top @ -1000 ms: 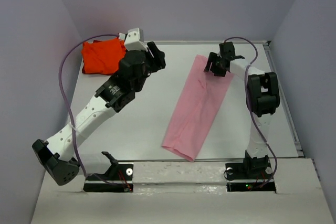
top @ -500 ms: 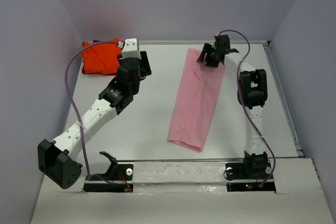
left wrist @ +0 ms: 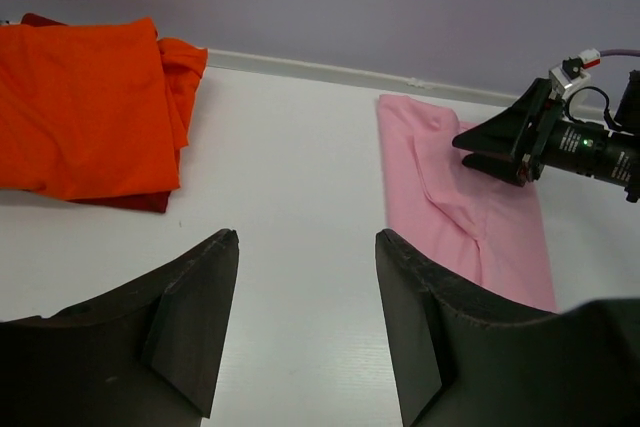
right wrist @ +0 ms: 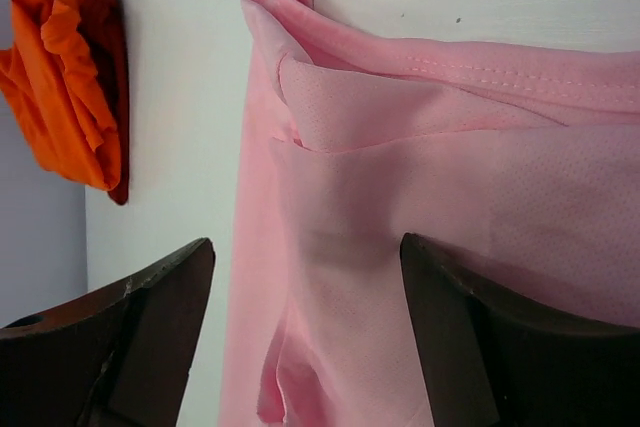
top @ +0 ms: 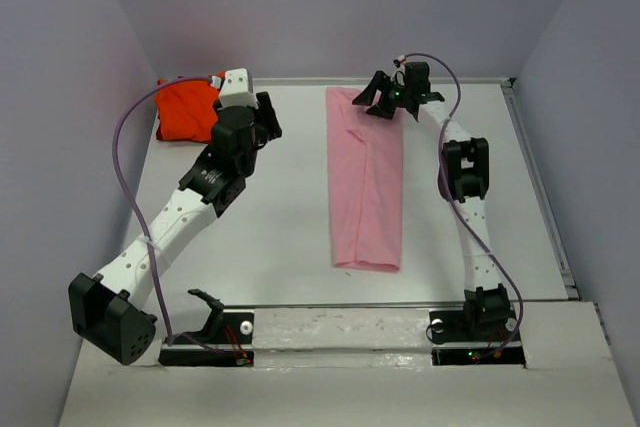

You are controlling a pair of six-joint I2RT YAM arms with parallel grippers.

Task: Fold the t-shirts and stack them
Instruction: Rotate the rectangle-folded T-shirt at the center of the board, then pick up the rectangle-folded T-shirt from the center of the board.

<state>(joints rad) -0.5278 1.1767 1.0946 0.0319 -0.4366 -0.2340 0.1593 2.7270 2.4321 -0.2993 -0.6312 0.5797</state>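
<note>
The pink t-shirt [top: 366, 187] lies long and thin on the worktop [top: 280, 237]. The right hand [right wrist: 305, 247] is over its far end, wide open, holding nothing. Left of the pink t-shirt, the left hand [left wrist: 307, 239] is open and empty. The orange t-shirt [top: 187, 112] lies bunched up further left.

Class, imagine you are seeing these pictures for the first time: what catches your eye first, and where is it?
A light pink t-shirt, folded into a long narrow strip, lies right of the middle of the white table, with the open right gripper over its far end. A bright orange-red t-shirt lies in the far left corner, beyond the open left gripper.
</note>
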